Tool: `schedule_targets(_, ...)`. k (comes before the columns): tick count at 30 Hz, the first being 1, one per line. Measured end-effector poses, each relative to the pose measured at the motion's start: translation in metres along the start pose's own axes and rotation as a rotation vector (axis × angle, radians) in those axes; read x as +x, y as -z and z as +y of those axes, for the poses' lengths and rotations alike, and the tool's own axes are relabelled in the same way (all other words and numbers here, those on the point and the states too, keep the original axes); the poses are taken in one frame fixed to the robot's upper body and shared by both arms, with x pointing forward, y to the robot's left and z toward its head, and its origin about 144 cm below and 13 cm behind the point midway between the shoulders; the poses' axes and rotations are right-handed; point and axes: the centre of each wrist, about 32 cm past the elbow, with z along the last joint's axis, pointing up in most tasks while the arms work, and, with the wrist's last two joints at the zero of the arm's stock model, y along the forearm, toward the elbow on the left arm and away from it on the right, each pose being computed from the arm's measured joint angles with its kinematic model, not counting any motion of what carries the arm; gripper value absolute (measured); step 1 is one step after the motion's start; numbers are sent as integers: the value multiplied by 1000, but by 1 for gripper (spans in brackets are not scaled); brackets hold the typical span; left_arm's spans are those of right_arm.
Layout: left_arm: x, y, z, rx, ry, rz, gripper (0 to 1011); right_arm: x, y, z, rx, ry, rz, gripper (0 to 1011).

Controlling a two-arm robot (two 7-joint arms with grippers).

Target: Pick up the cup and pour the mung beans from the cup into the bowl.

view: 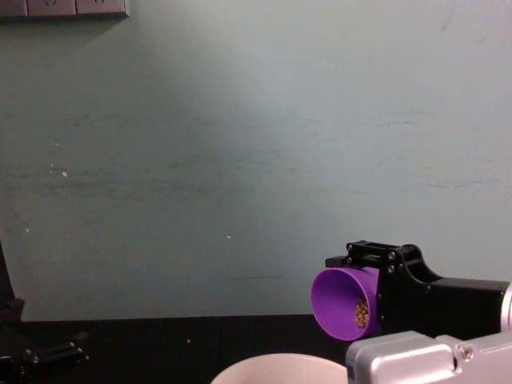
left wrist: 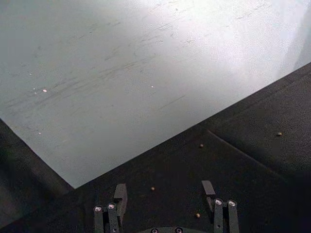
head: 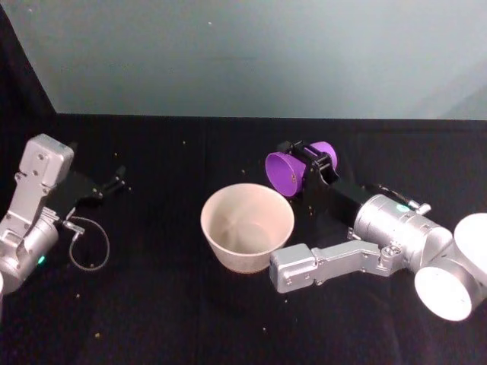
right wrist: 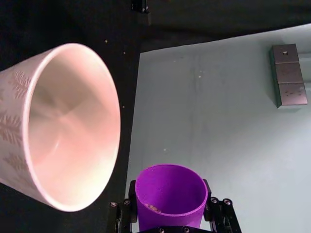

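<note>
Cup [head: 289, 173] tipped on its side, clenched in right tool [head: 312, 163], mouth toward bowl [head: 232, 258], which sits just beside and below that tool. Mung beans [view: 361, 312] lie inside cup. Left tool [left wrist: 165, 191] released, well apart, above desk [head: 175, 319].

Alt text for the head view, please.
The right hand holds the purple cup tipped sideways, mouth toward the pale bowl standing on the black table. The left hand rests open at the far left.

Black tabletop [head: 167, 319], pale grey-green wall [head: 266, 53] behind, grey 3-part plate [right wrist: 288, 75] on wall
</note>
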Motion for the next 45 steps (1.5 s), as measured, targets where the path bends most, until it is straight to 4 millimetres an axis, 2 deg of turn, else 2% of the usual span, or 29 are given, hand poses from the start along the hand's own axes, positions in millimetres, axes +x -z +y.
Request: schedule_targets(45, 0, 0, 0, 0, 0, 0, 1000, -8, -8, -2, -14, -29, -258, 735)
